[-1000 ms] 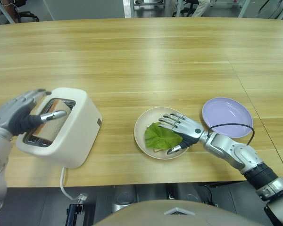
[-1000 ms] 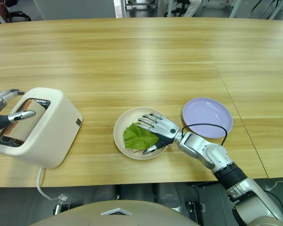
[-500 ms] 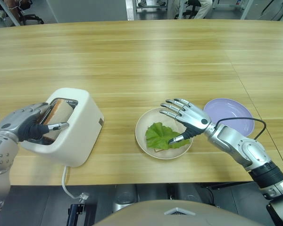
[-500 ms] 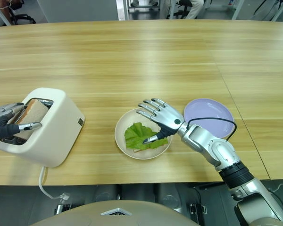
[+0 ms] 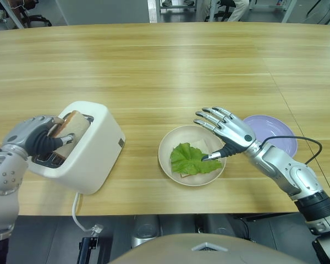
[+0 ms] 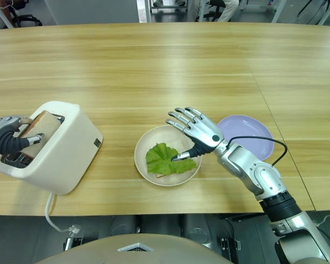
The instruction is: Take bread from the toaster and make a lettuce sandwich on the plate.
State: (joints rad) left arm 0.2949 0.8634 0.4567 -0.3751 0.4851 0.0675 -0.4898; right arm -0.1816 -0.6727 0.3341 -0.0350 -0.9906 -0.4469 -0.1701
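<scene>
Reached down to bread in toaster, well left of plate, with left hand closing on it. Raised right hand above plate's right rim, fingers spread, off lettuce lying on plate.

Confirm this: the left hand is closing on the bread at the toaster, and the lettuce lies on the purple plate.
Not quite. The left eye view shows the lettuce on the cream plate. The left hand is closing on the bread at the toaster.
</scene>
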